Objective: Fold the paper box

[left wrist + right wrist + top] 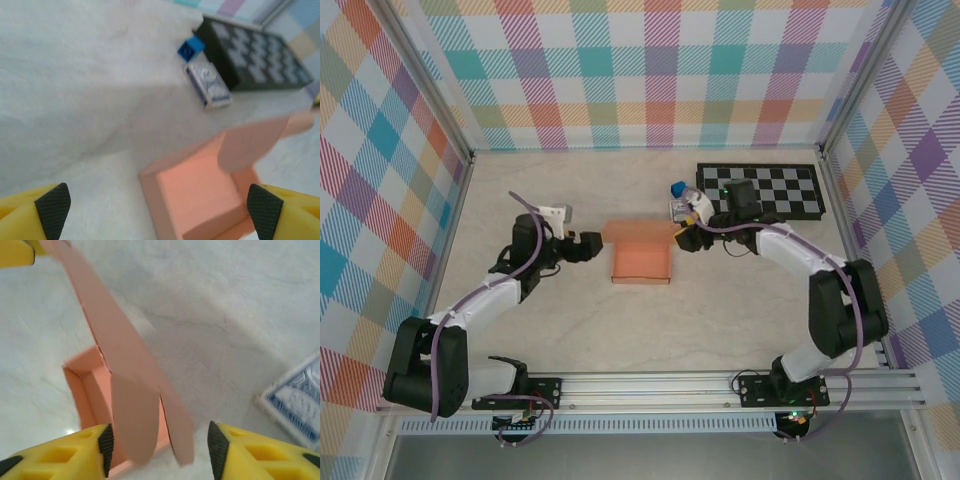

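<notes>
Paper box [642, 262]: sits on the surface [540, 330] about midway between its left and right edges, a little nearer the far edge than the near one.
Box shape: a shallow salmon-orange tray with its walls standing and its inside open to the top.
Lid flap [107, 340]: a long strip raised off the tray at a slant, ending in narrower tabs near the right wrist camera.
Left gripper [158, 212]: wide open and holding nothing, just to the left of the box; the tray lies between and beyond its yellow fingers [52, 210].
Right gripper [161, 450]: at the box's far right corner, its jaws apart. The end of the lid flap hangs between them, with a clear gap on one side, so it is not clamped.
Far end of the flap: in the right wrist view a yellow finger of the other gripper shows beside it; whether they touch cannot be told.
Card pack [209, 85]: a blue and white pack lying flat, beyond the box toward the far right corner of the surface.
Blue cube [190, 48]: just beside the card pack, on its far side.
Checkered board [765, 190]: black and grey, flat in the far right corner, with the card pack and cube at its left edge.
</notes>
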Controlling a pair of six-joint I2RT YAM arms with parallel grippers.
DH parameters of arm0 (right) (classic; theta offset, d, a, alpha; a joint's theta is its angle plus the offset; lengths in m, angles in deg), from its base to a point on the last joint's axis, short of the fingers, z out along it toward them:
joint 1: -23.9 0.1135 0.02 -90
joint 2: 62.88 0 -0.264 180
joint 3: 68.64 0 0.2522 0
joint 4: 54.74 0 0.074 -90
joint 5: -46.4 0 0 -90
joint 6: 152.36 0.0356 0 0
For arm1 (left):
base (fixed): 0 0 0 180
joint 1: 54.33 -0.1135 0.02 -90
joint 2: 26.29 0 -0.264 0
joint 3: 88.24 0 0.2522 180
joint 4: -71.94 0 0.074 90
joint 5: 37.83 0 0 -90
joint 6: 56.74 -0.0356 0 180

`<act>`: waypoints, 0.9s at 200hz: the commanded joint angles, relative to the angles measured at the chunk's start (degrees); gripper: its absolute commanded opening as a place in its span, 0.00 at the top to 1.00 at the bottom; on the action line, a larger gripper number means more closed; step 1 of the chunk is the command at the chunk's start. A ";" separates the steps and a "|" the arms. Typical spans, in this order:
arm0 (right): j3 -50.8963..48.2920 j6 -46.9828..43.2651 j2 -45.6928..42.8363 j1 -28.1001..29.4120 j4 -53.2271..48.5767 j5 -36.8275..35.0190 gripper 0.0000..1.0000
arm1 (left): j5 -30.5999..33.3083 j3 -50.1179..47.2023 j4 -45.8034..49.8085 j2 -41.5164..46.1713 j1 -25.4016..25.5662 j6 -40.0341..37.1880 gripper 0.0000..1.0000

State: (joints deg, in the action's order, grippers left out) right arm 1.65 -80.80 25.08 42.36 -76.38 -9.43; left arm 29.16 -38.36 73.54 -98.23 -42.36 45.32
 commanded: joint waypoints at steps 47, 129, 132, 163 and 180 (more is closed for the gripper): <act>-0.13 52.07 -9.00 -4.40 -6.36 -9.46 0.11 | -15.41 21.68 21.80 -10.51 -5.01 21.38 0.00; 5.08 73.62 4.08 -6.09 -2.08 10.91 0.00 | -22.42 20.33 10.48 -21.48 -3.05 43.88 0.01; 5.08 73.92 4.30 -6.04 -1.78 11.18 0.00 | -22.32 20.20 10.42 -21.53 -2.95 44.11 0.01; 4.99 77.42 6.92 -4.43 2.77 12.48 0.00 | -22.42 18.56 6.17 -22.25 -2.34 48.02 0.01; 5.35 78.56 7.68 -3.92 3.91 12.24 0.00 | -22.43 18.92 5.62 -22.95 -2.36 48.52 0.01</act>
State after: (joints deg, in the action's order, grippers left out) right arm 4.78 -6.16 31.70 37.42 -76.03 0.10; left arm 8.42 -19.02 82.74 -120.05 -45.14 90.03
